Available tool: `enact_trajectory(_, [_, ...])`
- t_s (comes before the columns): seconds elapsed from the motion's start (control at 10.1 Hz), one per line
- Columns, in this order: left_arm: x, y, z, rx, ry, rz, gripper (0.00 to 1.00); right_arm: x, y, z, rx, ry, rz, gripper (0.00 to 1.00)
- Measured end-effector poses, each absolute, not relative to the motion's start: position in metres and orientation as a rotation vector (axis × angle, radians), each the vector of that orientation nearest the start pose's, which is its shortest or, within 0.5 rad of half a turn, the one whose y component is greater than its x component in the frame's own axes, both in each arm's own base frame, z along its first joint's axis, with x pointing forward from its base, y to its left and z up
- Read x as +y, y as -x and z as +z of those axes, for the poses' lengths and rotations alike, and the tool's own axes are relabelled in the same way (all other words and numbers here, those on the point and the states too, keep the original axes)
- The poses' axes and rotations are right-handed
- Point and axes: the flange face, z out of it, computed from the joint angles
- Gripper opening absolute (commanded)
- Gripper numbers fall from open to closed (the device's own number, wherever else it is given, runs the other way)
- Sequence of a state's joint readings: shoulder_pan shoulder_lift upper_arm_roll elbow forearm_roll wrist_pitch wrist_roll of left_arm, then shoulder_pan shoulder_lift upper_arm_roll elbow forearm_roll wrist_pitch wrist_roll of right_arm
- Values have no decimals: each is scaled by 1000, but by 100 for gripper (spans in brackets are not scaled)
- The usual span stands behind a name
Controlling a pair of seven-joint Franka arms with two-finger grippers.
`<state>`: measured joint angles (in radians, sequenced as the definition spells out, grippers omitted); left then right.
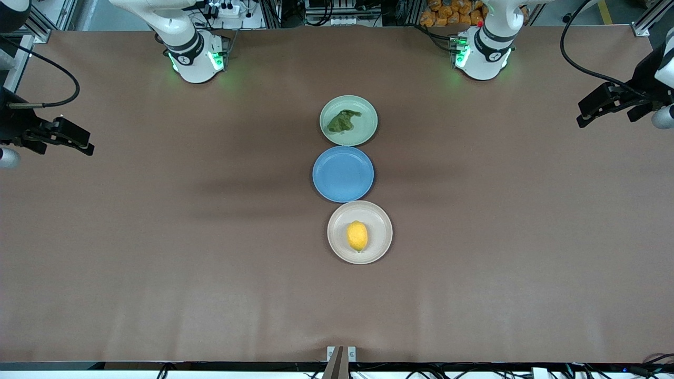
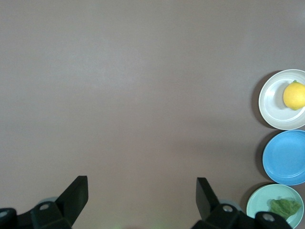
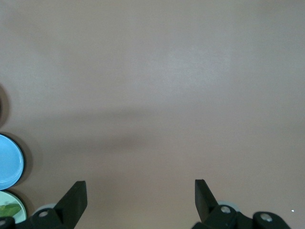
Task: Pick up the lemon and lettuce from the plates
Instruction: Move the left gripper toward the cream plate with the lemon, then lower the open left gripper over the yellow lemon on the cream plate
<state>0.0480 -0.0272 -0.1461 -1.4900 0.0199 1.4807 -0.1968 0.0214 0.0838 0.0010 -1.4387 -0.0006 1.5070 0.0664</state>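
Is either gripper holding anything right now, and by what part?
Nothing held. Left gripper and right gripper are open over bare table; lemon and lettuce lie on their plates.

Right wrist view: blue plate (image 3: 9,160) and mint plate (image 3: 9,207) cut by frame edge. Left wrist view: cream plate (image 2: 271,102) and lemon (image 2: 294,95) likewise clipped

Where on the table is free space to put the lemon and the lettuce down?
Bare brown table lies between the plate column and each arm's end. The crowded part is the middle: green plate, blue plate and beige plate nearly touch, leaving no gap.
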Motion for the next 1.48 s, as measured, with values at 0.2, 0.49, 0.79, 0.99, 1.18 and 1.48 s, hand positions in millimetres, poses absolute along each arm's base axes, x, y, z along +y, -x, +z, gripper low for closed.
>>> enact_trajectory(0.2, [-52, -534, 669, -157, 3117, -33, 100, 13, -574, 634, 69, 3142, 24, 100])
enact_trajectory(0.49, [-52, -534, 669, -157, 3118, -31, 100, 13, -574, 633, 69, 3142, 26, 100])
enact_trajectory(0.79, [-73, -555, 635, -121, 3227, 58, 100, 12, -575, 632, 70, 3142, 30, 100])
enact_trajectory(0.99, [-147, -585, 589, -60, 3268, 16, 100, 12, -575, 631, 71, 3142, 34, 100])
enact_trajectory(1.18, [-238, -601, 537, -56, 3312, -49, 100, 12, -575, 630, 72, 3142, 37, 100])
enact_trajectory(1.48, [-296, -613, 473, 12, 3340, -53, 100, 3, -574, 625, 94, 3142, 63, 100])
